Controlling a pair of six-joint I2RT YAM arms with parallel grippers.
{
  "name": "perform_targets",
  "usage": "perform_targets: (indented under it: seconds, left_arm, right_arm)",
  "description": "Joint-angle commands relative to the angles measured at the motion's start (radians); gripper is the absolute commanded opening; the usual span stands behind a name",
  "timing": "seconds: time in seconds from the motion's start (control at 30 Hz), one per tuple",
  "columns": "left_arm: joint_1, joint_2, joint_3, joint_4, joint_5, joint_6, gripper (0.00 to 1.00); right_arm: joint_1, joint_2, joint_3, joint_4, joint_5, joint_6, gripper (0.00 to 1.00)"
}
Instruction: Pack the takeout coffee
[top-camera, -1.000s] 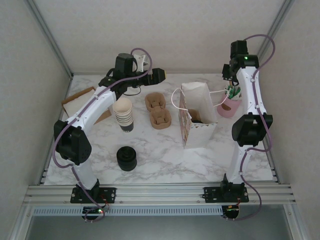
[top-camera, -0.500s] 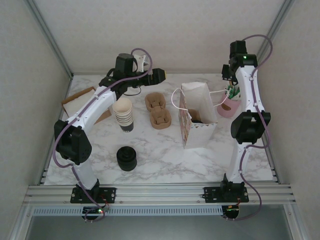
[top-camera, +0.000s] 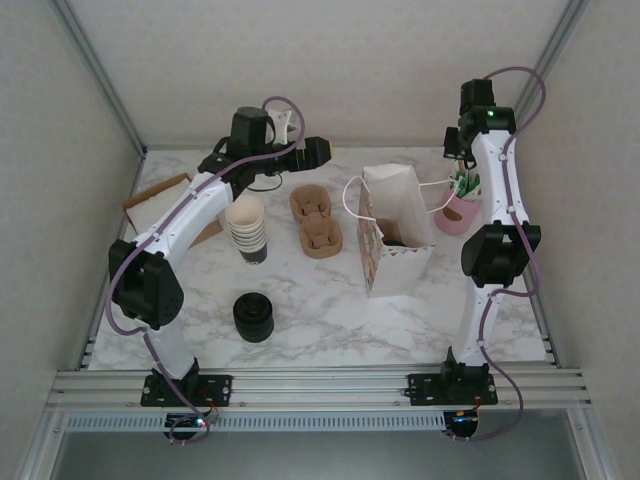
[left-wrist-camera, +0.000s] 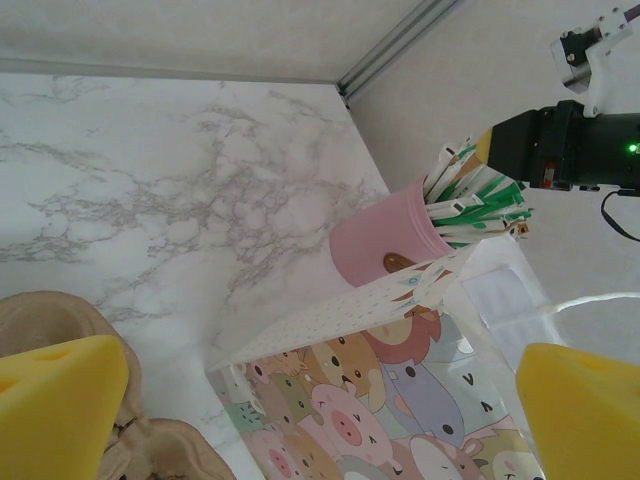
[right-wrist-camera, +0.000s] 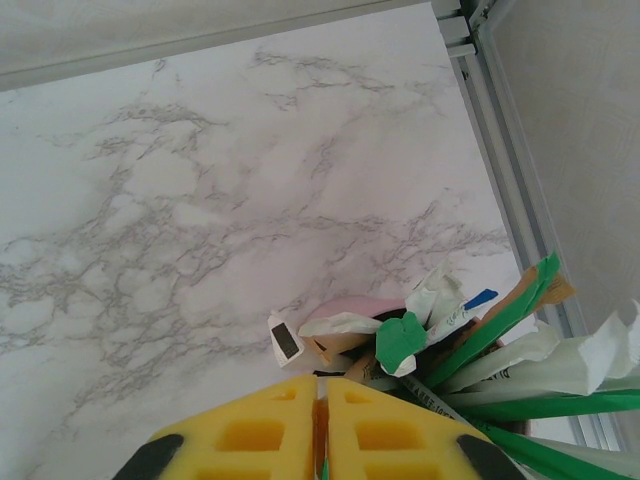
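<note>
Taking the far wall in the overhead view as twelve o'clock, the left gripper (left-wrist-camera: 318, 405) hangs at about eleven o'clock on the table (top-camera: 330, 310), its yellow pads (left-wrist-camera: 50, 400) spread wide with nothing between them, and its wrist camera looks across toward the bag. Below it, toward seven o'clock, stand the lidless stack of cups (top-camera: 247, 228) and, nearer the bases, the squat stack of lids (top-camera: 254, 316). Just right of the cups lies one empty two-cup pulp carrier (top-camera: 315, 222). Next comes the printed paper bag (top-camera: 395, 225), upright and open, the long axis of its mouth running roughly from twelve to six o'clock. A dark shape sits low inside that mouth, which I take to be the takeout coffee (top-camera: 393, 240), though it is too dim to be sure or to tell whether it stands upright. Just beside the bag at two o'clock is the pink cup (top-camera: 455, 215) of sachets and stirrers. The right gripper (right-wrist-camera: 320, 400) is over it with its pads pressed together. Whether a thin packet is pinched in the seam I cannot tell. From that gripper the bag's mouth lies at about eight o'clock and close by. The right arm looks the nearer one, so any drop into the bag is a short sweep that way, aimed along the mouth's length.
</note>
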Motion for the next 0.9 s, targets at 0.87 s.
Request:
perform_targets:
  seconds: [0.87]
  left_arm:
    - [-0.054, 0.012, 0.094, -0.022, 0.025, 0.067, 1.0]
  right_arm:
    - [0.025, -0.226, -0.125, 0.062, 0.166, -0.038, 0.0]
